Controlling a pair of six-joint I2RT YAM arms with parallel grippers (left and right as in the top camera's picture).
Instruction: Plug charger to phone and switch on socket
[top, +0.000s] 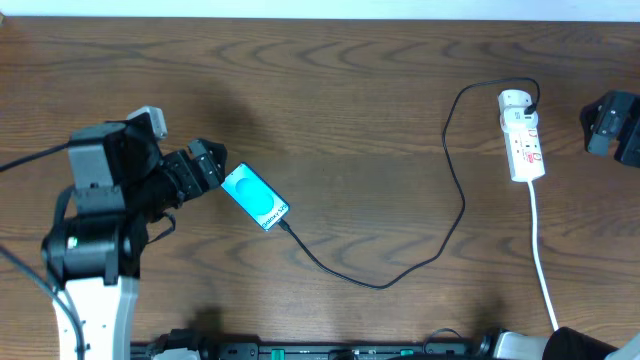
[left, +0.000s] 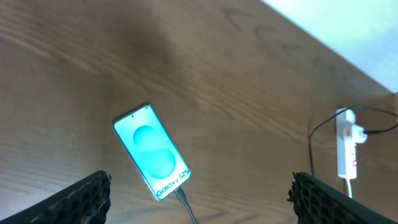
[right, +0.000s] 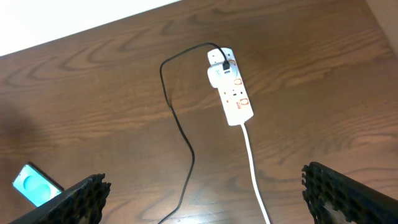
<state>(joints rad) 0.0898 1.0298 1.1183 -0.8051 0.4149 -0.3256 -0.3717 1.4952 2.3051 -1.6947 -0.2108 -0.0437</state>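
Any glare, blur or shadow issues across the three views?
Overhead: phone screen glows bright, its text barely legible. Left wrist: soft overall, a dark shadow patch on the table above the phone. Right wrist: power strip clearly exposed, red marks plain.

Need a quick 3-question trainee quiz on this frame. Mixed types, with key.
1. True or false: the charger runs from the socket to the phone's end.
2. Which is nearer the socket: A, left gripper; B, right gripper?
3. Fill in: both grippers are ____ and hold nothing.
Key: 1 true; 2 B; 3 open.
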